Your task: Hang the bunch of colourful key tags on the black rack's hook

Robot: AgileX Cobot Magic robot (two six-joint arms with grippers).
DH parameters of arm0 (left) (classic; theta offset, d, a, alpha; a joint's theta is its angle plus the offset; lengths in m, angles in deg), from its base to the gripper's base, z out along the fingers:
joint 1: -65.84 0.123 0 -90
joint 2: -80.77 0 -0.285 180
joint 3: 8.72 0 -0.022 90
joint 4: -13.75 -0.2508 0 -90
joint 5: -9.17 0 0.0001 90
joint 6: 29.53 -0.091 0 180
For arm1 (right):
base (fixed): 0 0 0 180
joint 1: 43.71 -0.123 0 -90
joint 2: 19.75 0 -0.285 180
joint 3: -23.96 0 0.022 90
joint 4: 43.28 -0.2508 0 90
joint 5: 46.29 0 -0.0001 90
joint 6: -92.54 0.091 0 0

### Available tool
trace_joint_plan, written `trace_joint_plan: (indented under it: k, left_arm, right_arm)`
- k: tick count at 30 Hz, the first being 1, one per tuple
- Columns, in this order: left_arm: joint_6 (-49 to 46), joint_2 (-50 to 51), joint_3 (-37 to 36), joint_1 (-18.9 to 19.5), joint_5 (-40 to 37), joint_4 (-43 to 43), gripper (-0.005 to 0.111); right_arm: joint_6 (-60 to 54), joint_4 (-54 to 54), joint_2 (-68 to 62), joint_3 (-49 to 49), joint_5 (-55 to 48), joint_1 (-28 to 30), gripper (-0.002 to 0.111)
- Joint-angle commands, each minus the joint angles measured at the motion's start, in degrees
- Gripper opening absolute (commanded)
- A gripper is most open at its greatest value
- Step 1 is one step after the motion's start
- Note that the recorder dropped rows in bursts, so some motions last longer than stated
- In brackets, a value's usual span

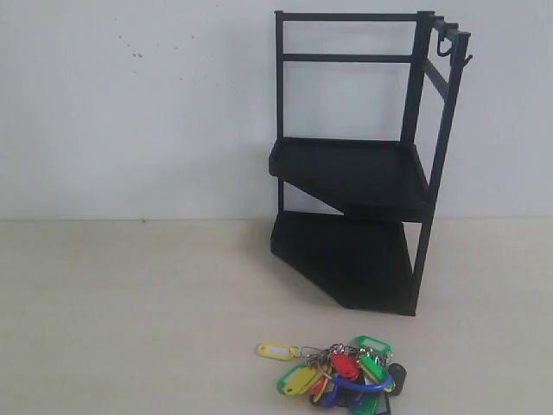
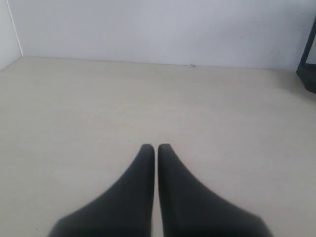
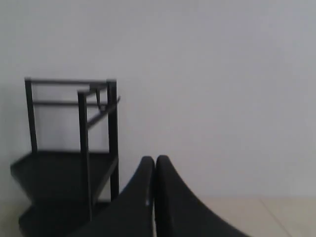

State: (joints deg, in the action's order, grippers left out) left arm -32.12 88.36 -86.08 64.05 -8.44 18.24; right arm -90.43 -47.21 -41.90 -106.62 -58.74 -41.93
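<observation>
The colourful key tag bunch (image 1: pixel 341 373) lies flat on the table near the front edge, its yellow, green, red and blue tags fanned round a blue-and-silver loop. Behind it, against the wall, stands the black rack (image 1: pixel 350 173), upright with two tiers. The hook (image 1: pixel 467 59) sticks out from the top of the rack's front corner post and is bare. Neither arm shows in the exterior view. My left gripper (image 2: pixel 155 147) is shut over bare table, holding nothing. My right gripper (image 3: pixel 155 159) is shut and empty, raised, with the rack (image 3: pixel 74 168) beside and beyond it.
A pale wooden table (image 1: pixel 130 303) runs to a white wall. Curled hooks (image 1: pixel 444 45) hang further back on the rack's top side bar. One corner of the rack (image 2: pixel 309 74) shows at the edge of the left wrist view.
</observation>
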Motion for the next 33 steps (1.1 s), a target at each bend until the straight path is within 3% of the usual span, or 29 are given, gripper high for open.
trace_joint_plan:
  k: [1,8,13,20,23,26,33]
  left_arm:
    - [0.0,0.2,0.1,0.2,0.6,0.1,0.004]
    - [0.0,0.2,0.1,0.2,0.6,0.1,0.004]
    - [0.0,0.2,0.1,0.2,0.6,0.1,0.004]
    - [0.0,0.2,0.1,0.2,0.6,0.1,0.004]
    - [0.0,0.2,0.1,0.2,0.6,0.1,0.004]
    - [0.0,0.2,0.1,0.2,0.6,0.1,0.004]
    - [0.0,0.2,0.1,0.2,0.6,0.1,0.004]
  right_arm:
    - [-0.5,-0.1,-6.9,-3.3,-6.9,-0.1,0.000]
    - [-0.4,-0.1,-10.3,-3.5,0.7,-0.1,0.000]
    - [6.1,-0.1,-10.3,-3.5,-0.4,-0.1,0.000]
    - [0.8,-0.4,-17.3,-3.5,-3.1,-1.1,0.000]
    - [-8.6,-0.7,-26.1,-5.2,-6.6,-6.8,0.000]
    - [-25.8,-1.4,-39.7,-12.0,-18.6,-17.3,0.000]
    - [-31.9,-0.3,-60.6,-23.4,-29.1,-27.8,0.000]
